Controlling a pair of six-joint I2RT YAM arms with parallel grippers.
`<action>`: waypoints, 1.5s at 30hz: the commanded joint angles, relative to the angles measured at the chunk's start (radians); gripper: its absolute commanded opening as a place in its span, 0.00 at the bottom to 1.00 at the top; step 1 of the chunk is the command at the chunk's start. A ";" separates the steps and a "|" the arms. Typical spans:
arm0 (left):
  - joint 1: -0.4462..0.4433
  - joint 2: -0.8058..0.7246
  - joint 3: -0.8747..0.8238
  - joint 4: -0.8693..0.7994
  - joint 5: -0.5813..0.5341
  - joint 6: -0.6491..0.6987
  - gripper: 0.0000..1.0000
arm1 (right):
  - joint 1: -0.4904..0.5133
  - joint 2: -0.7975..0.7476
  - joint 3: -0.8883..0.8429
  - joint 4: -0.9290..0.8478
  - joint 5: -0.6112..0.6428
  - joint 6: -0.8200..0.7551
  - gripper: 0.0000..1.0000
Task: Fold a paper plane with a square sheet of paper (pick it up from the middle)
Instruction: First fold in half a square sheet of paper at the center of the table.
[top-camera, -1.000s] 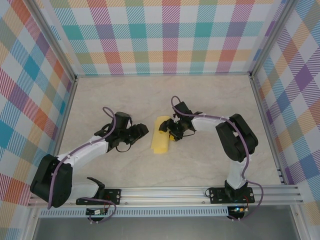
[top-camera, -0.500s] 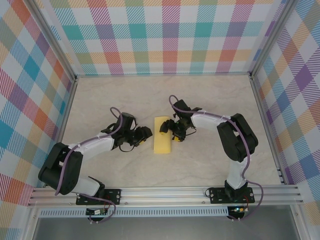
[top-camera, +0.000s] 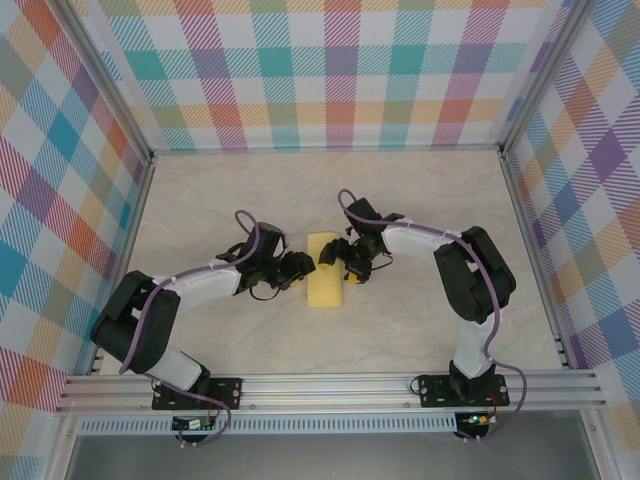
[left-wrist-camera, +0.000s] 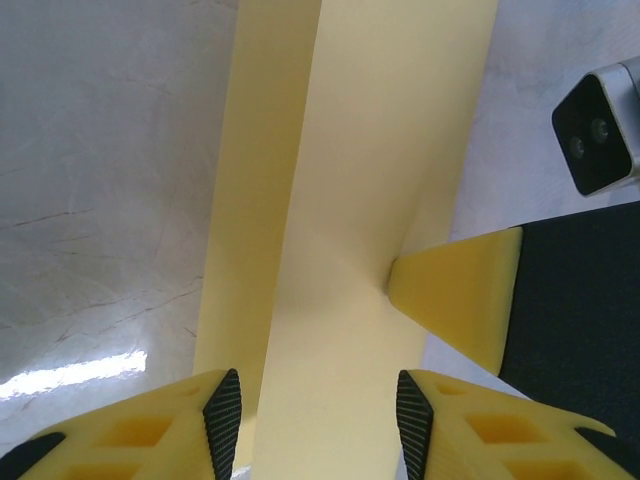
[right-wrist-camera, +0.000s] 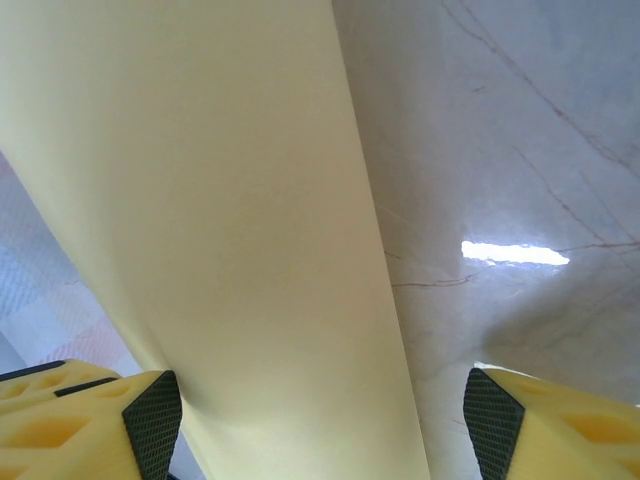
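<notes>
The paper (top-camera: 324, 272) lies folded into a strip at frame centre, between the 2 arms. The left gripper (left-wrist-camera: 315, 412) and right gripper (right-wrist-camera: 318, 410) both have jaws apart, straddling it, clamping nothing. Risk: the loose top layer could spring up or slide, skewing the crease.

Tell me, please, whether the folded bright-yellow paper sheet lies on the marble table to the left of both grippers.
Not left of both: the folded bright-yellow paper sheet lies on the marble table between them, left gripper on one side, right gripper on the other, as the top external view shows.
</notes>
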 joint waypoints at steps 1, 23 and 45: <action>-0.011 0.032 0.026 0.003 0.009 0.001 0.48 | -0.008 0.018 -0.015 0.027 -0.024 0.032 0.78; -0.012 0.096 0.034 0.050 0.029 0.007 0.14 | -0.064 -0.051 -0.040 -0.009 -0.058 -0.016 0.80; -0.012 0.030 0.013 -0.005 -0.009 0.018 0.25 | -0.080 0.054 0.024 -0.109 -0.093 -0.145 0.54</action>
